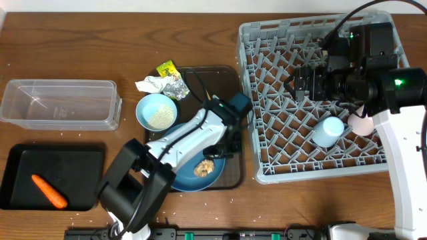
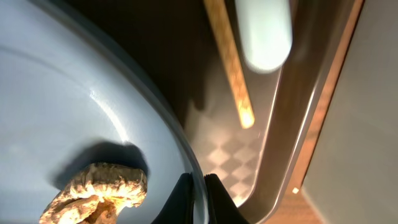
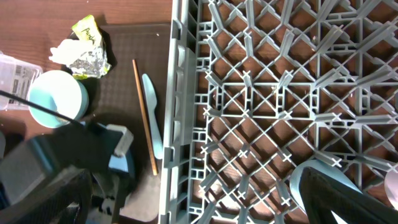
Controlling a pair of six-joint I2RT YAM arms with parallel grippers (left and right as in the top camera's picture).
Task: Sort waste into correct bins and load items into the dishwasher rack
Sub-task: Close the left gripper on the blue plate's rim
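Observation:
The large blue plate lies on the dark brown serving tray with the brown food lump on it. My left gripper is shut on the plate's right rim; in the left wrist view the plate has its edge pinched by the left gripper, beside the lump. The wooden chopstick and pale blue knife lie on the tray. My right gripper hangs open over the dishwasher rack, holding nothing. A light blue cup and a pink cup stand in the rack.
A bowl of rice sits at the tray's left edge. Crumpled paper, a yellow-green wrapper and a silvery wrapper lie behind it. The clear tub is at far left; the black tray below it holds a carrot.

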